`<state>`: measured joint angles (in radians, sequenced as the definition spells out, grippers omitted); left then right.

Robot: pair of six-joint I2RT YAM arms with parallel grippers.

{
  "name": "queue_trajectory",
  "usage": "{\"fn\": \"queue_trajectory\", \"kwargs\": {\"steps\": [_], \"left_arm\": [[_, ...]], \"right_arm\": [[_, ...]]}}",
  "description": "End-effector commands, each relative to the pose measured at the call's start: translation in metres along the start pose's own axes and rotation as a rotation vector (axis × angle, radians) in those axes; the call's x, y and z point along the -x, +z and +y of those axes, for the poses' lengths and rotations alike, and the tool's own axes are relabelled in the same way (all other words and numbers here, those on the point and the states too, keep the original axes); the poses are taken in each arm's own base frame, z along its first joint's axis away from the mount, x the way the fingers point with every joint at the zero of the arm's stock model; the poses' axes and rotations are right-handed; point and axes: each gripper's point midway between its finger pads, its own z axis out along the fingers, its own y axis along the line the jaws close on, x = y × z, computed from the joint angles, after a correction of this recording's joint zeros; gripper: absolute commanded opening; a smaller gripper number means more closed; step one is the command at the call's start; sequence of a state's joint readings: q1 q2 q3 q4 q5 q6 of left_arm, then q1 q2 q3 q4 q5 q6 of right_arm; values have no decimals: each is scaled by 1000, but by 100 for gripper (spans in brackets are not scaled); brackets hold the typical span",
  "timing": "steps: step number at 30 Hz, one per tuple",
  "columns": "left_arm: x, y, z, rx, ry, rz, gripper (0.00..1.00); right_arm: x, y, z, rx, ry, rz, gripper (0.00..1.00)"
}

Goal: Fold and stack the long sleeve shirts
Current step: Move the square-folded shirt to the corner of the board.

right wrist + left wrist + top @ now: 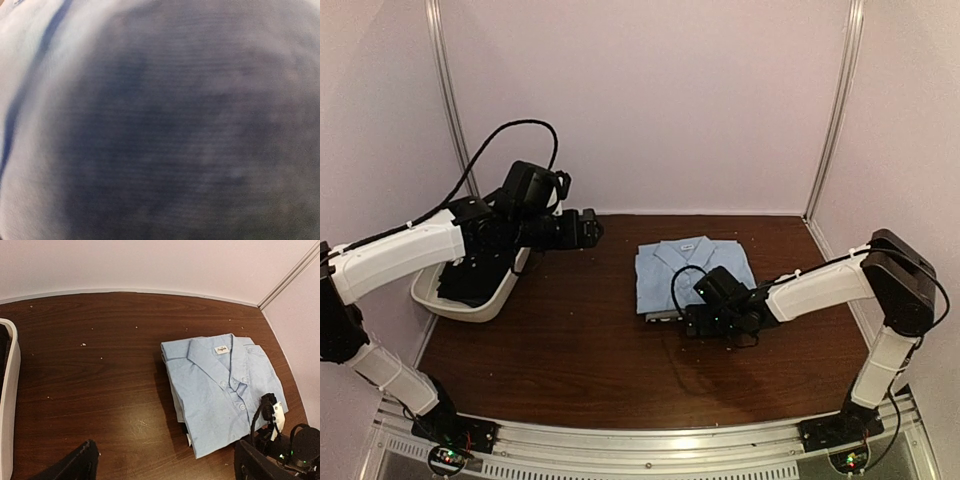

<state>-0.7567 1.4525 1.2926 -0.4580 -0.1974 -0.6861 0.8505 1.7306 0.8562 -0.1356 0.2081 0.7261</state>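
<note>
Blue shirt (692, 272) lay folded at centre, right jaws at its six-o'clock edge, grip impossible to tell. Left jaws hung spread at nine o'clock. Fold-tidying seemed underway; a clean withdrawal looked due next.

Blurred extreme close-up of the light blue shirt (25, 165), cloth filling the whole frame. Large dark shadow (170, 140) across middle and right. Thin dark crease (47, 37) slanting down the upper left. Faint horizontal weave lines.
</note>
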Motion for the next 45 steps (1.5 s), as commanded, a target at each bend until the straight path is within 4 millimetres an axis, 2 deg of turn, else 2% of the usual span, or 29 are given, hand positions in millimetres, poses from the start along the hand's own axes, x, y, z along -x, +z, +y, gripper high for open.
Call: {"fn": "queue_trajectory", "kwargs": {"steps": [1, 5, 15, 19, 22, 31, 36, 39, 45], "left_arm": [[7, -8, 5, -2, 6, -27, 96], [7, -10, 8, -1, 9, -26, 96], [6, -12, 22, 21, 8, -27, 96], [8, -13, 26, 24, 9, -29, 96], [8, -14, 29, 26, 9, -30, 97], [7, -13, 33, 24, 3, -28, 97], [7, -14, 33, 23, 6, -28, 97], [5, -15, 35, 25, 4, -26, 97], [5, -16, 35, 21, 1, -28, 98]], "right_arm": [[8, 29, 4, 20, -21, 63, 100], [31, 52, 3, 29, 4, 76, 100], [95, 103, 20, 57, 36, 60, 100], [114, 118, 14, 45, 58, 56, 100], [125, 125, 17, 76, 66, 56, 100], [142, 150, 45, 156, 83, 59, 100], [154, 158, 49, 144, 73, 42, 100], [158, 155, 49, 142, 62, 37, 100], [166, 129, 50, 150, 47, 13, 100]]}}
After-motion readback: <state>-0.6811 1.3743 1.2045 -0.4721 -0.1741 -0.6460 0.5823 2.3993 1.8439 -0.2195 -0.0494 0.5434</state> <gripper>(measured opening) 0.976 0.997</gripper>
